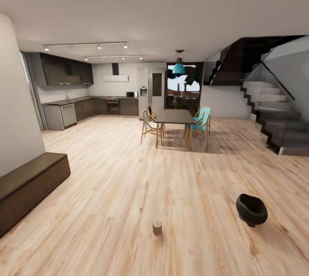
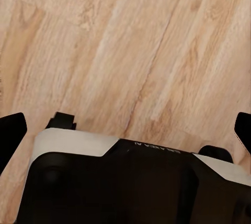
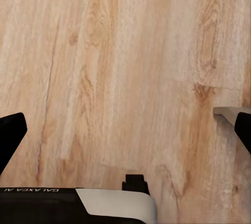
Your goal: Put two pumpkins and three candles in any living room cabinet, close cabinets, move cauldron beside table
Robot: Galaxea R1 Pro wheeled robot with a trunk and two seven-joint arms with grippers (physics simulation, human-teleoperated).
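Candle [image 1: 157, 227] stood on the floor ahead, cauldron [image 1: 251, 209] to its right, cabinet [image 1: 30, 183] left; both grippers' fingers [image 2: 11, 132] [image 3: 10, 132] spread, empty. Fetching seemed underway; next, approach and lower an arm.

Left gripper [image 2: 125, 130] fingers: matte black, blunt tips at lower left [image 2: 10, 132] and right edge of the left wrist frame.
Robot base [image 2: 120, 182], bottom of the left wrist frame: glossy black shell under pale grey-white panels, with faint lettering along the black edge.
Small black lugs: project above the panels.
Right gripper [image 3: 125, 130] fingers: black tips, lower left and right edges [image 3: 243, 130].
Base, bottom of right wrist frame: black strip, mirrored "GALAXEA" lettering, white panel, one black lug.
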